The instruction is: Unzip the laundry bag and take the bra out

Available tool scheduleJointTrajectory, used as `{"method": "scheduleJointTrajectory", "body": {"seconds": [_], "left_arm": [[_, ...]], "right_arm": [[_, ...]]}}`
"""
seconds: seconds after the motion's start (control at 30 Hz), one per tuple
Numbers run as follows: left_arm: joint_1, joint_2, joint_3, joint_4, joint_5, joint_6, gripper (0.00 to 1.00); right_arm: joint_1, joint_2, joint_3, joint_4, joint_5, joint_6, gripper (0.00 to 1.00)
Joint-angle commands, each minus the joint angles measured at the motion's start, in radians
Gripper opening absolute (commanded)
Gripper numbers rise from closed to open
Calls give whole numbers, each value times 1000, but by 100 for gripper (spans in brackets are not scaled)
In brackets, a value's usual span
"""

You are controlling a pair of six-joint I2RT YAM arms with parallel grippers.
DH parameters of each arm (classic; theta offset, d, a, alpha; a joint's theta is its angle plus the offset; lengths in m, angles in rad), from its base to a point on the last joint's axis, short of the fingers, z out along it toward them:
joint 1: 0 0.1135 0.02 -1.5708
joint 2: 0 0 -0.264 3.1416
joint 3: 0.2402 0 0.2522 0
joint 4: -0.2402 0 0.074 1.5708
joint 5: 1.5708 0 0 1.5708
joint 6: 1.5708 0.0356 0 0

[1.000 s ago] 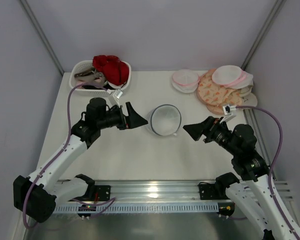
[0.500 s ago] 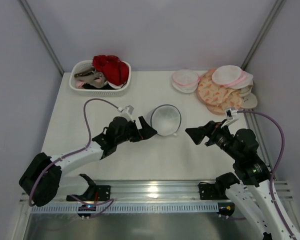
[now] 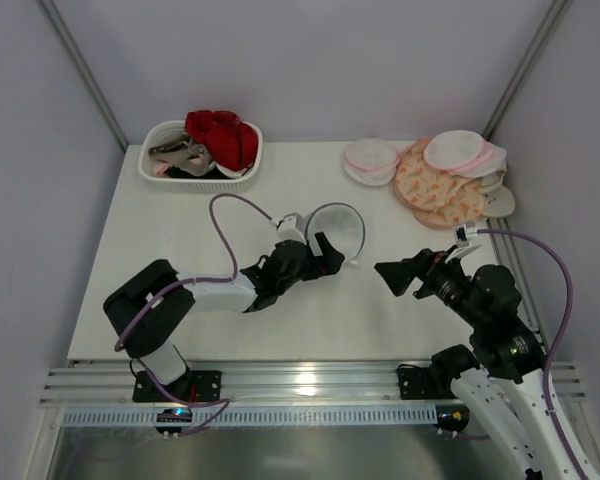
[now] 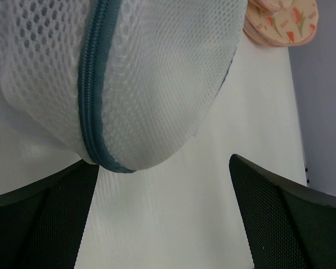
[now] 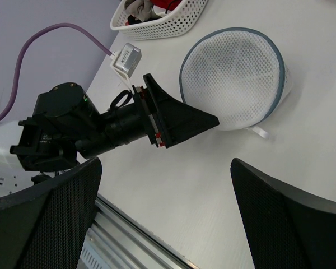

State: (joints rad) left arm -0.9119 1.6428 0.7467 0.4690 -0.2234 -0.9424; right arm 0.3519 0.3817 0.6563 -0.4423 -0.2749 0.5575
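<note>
- Laundry bag point(image 3: 336, 233): you find it at the centre of the frame in the top view, on the white desk point(image 3: 160, 230). It is a round mesh pouch with a dark grey rim.
- Zipper point(image 4: 92, 84): the left wrist view shows its teeth closed along the stretch you can see.
- Bra: you cannot make it out through the mesh in any view.
- Left pincer point(image 3: 325, 256): wide apart and holding nothing. It sits just at the bag's lower-left edge, and you cannot tell whether it touches.
- Right pincer point(image 3: 384, 272): wide apart and holding nothing. It is right of the bag, apart from it, and points toward it.
- White basket point(image 3: 195, 172): upper left of the frame, with a red garment point(image 3: 223, 135) in it.
- Pink-rimmed pouches point(image 3: 370, 158) and peach patterned pouches point(image 3: 430, 190): upper right of the frame, piled together.
</note>
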Motion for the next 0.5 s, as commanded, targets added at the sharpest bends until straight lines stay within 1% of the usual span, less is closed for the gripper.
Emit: {"method": "scheduleJointTrajectory", "body": {"seconds": [0.0,0.03,0.07,0.1,0.13,0.17,0.2,0.23,0.27,0.37,0.47], "left_arm": [[-1,26,54,40,-184,10,99],[-1,31,62,30,-215,17,99],[-1,35,69,7,-229,27,97],[-1,41,78,2,-237,31,83],[-1,41,82,3,-240,36,73],[-1,45,83,11,-238,45,55],[-1,48,86,16,-237,47,46],[-1,49,88,22,-237,51,29],[-1,48,88,26,-241,48,0],[-1,32,72,60,-220,47,0],[-1,-12,54,57,-194,31,0]], "right_arm": [[6,-29,29,-36,29,-34,100],[6,-33,29,-42,34,-34,99],[6,-38,29,-47,37,-34,99],[6,-44,31,-49,37,-36,99],[4,-47,31,-50,37,-34,99],[5,-49,29,-55,37,-33,100],[6,-53,29,-53,37,-33,99],[6,-53,28,-52,36,-24,100],[6,-56,25,-47,36,-21,99],[4,-60,22,-39,26,-13,99],[6,-53,22,-49,29,-19,98]]}}
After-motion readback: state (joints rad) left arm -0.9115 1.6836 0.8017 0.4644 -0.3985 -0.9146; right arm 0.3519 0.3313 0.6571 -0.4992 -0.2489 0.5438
